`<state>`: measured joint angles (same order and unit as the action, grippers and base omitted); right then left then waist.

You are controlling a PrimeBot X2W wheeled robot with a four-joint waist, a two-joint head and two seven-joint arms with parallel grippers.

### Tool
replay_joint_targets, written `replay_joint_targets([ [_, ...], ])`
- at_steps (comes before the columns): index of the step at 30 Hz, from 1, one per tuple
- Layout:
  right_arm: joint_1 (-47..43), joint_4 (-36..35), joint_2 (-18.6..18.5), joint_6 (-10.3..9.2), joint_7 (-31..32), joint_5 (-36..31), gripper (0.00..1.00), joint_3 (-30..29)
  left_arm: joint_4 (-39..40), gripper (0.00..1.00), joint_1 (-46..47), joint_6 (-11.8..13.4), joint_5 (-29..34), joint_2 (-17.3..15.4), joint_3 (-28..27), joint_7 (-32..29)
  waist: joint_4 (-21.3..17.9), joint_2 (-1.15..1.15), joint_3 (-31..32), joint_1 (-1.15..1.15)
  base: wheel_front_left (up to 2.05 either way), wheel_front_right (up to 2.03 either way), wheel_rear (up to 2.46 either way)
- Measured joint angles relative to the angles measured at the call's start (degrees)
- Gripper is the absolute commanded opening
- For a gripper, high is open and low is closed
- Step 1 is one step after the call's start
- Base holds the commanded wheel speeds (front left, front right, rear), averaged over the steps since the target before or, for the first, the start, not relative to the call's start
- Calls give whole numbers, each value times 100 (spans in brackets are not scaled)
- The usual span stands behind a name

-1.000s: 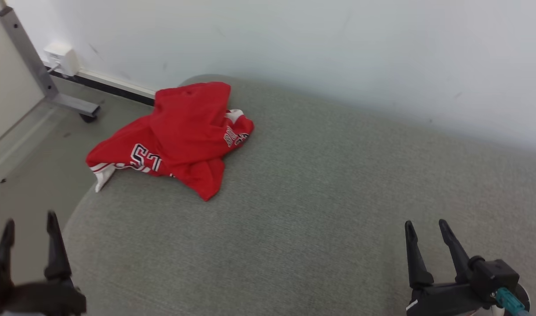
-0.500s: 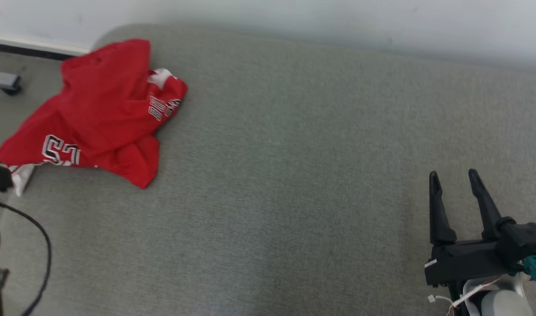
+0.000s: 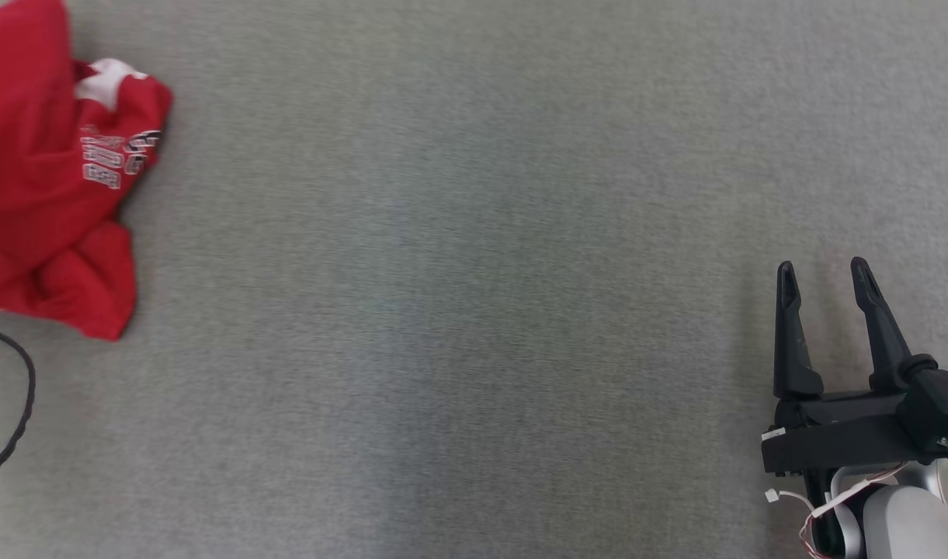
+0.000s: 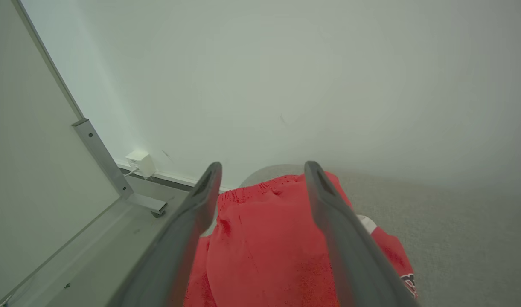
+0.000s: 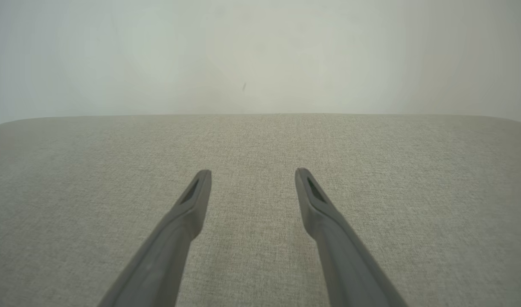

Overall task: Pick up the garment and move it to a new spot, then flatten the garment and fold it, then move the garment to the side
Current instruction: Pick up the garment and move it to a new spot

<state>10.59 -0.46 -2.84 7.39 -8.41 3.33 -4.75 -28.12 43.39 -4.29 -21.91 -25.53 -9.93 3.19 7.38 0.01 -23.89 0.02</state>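
Two hands are seen, both with fingers spread wide and nothing gripped between them. The right hand (image 3: 823, 265) is poised low over the grey fabric-covered worktop (image 3: 474, 310), and plain fabric is seen between and ahead of its tips. The red garment (image 3: 46, 194) is crumpled on the worktop far off to that hand's left, well apart from it. White trim and white lettering are shown on the folds nearest the hand. A black cable (image 3: 31, 388) is looped near the garment's lower edge in the head view, on the side farthest from the right hand.

The left hand (image 4: 263, 164) is held above the garment, which is framed between and beneath its two fingers in the left wrist view. Whether the cloth is touched cannot be told, though none is pinched. Just beyond that hand's fingertips the garment's gathered hem is laid at a rounded corner of the worktop, with a pale wall (image 4: 286, 85) behind it. To the left of the left hand a grey metal frame leg (image 4: 102, 162), a small white box (image 4: 141, 164) at the wall's foot, and the floor (image 4: 94, 256) are seen.
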Motion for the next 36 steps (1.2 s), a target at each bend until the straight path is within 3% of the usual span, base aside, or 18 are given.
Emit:
replay_joint_targets([
  [16,80,97,1,1,-16,0,100,41,-1939,100,327,-101,-94,-52,396,-933,-489,0,-275,-2,0,0,0],
  [17,80,100,1,1,-16,0,100,40,-2017,96,359,-67,-136,-16,394,-933,-493,0,-268,-2,0,0,0],
  [18,80,118,1,1,-15,0,100,37,-2156,0,395,-46,-53,-12,479,-923,-496,0,-243,-2,0,0,0],
  [25,58,152,1,1,-21,12,100,32,-2334,0,628,-23,76,-41,584,-310,-473,0,-40,-2,0,0,0],
  [36,-127,546,1,1,-232,259,100,88,-1524,0,1166,-126,270,-175,855,699,-360,-1,576,-3,0,0,0],
])
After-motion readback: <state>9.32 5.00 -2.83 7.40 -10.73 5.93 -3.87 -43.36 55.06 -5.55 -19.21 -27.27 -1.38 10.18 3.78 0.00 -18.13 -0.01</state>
